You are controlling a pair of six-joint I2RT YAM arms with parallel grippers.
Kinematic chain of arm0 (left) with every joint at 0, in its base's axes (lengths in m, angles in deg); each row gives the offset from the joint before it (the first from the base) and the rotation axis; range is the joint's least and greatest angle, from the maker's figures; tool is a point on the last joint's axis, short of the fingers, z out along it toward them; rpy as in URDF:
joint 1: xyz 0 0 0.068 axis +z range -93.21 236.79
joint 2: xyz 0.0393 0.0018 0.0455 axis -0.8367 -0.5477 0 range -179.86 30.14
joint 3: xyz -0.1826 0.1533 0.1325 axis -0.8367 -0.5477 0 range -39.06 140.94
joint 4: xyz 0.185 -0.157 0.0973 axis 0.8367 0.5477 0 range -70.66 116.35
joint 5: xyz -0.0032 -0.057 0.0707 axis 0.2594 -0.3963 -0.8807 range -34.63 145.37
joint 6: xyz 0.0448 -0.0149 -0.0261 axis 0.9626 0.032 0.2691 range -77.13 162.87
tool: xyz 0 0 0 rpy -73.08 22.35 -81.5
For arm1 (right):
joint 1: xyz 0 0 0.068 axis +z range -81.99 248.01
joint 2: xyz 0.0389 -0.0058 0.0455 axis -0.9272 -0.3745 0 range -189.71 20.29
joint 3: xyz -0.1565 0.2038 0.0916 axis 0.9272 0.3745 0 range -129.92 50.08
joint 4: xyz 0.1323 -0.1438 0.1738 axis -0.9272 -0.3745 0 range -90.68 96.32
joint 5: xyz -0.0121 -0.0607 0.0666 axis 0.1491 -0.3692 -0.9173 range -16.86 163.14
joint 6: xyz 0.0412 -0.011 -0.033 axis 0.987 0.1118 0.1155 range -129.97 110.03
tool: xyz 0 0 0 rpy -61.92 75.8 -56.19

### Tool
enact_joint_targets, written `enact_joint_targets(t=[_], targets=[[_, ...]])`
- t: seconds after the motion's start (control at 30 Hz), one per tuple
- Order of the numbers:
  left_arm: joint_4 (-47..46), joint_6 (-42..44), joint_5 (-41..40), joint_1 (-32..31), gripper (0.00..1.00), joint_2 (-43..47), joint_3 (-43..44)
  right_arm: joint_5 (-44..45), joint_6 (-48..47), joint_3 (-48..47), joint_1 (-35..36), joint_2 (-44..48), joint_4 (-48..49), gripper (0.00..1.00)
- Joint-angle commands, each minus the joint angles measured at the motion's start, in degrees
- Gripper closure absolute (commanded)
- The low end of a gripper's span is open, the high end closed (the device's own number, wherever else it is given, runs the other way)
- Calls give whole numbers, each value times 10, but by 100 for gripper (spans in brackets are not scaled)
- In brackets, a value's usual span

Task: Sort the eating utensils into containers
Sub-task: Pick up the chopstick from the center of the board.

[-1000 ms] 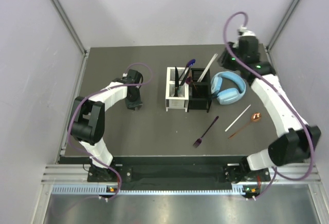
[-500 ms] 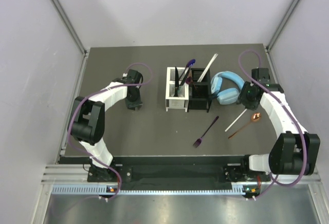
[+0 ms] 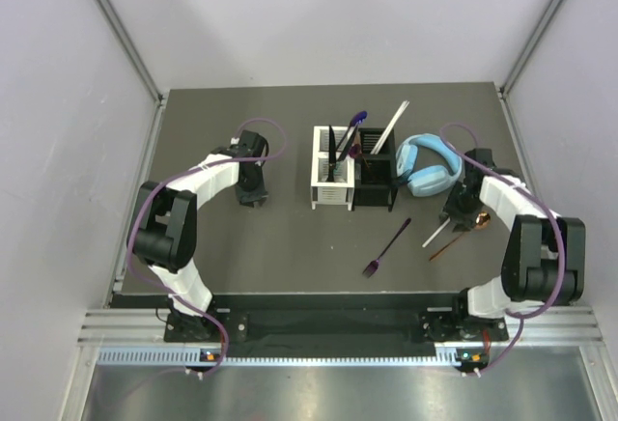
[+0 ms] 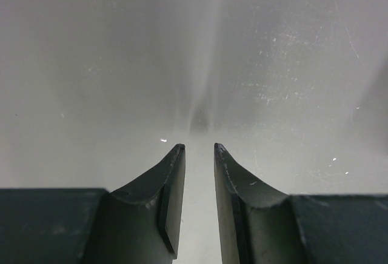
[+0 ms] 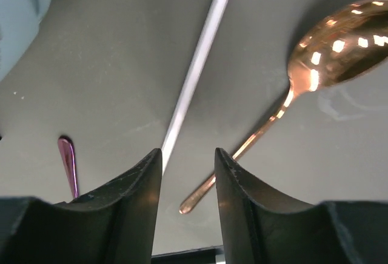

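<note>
A white caddy (image 3: 331, 189) and a black caddy (image 3: 375, 187) stand side by side mid-table, with a blue-purple utensil (image 3: 356, 122) and a white stick (image 3: 392, 126) poking out of them. On the table lie a purple fork (image 3: 387, 246), a white stick (image 3: 439, 229) and a copper spoon (image 3: 480, 219). My right gripper (image 5: 188, 155) hovers open low over the stick (image 5: 200, 64) and the spoon (image 5: 330, 43); the spoon's handle end lies below the gap between the fingers. At the left, my left gripper (image 4: 199, 148) points down at bare table, jaws a little apart and holding nothing.
Light-blue headphones (image 3: 426, 165) lie right of the black caddy, close behind my right gripper (image 3: 456, 216). The fork's handle tip (image 5: 68, 164) shows left of the right fingers. Grey walls enclose the table on three sides. My left gripper (image 3: 253, 199) is well left of the white caddy.
My right arm has swung from the back right corner forward and down, ending low over the white stick and copper spoon. The left arm has not moved.
</note>
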Motion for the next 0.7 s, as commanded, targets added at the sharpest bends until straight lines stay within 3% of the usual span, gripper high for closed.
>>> enact_joint_targets(t=[0.0,0.17,0.3,0.47,0.53,0.57,0.6,0.67], targets=[[0,4,-2,4,69,0,9,-28,8,-2,-6,-25,52,61],[1,6,-4,4,69,1,7,-32,8,-9,-6,-52,57,61],[4,6,-5,4,69,-2,14,-30,4,-18,-8,-76,50,69],[5,6,-6,4,69,-4,18,-19,5,-28,-14,-98,32,70],[7,7,-6,4,69,-5,17,-21,2,-30,-17,-100,32,78],[7,7,-6,4,69,-5,17,-23,2,-32,-17,-102,32,94],[7,7,-8,4,69,-5,17,-29,0,-33,-18,-102,31,100],[8,7,-7,4,69,-6,18,-34,-4,-37,-18,-102,31,100]])
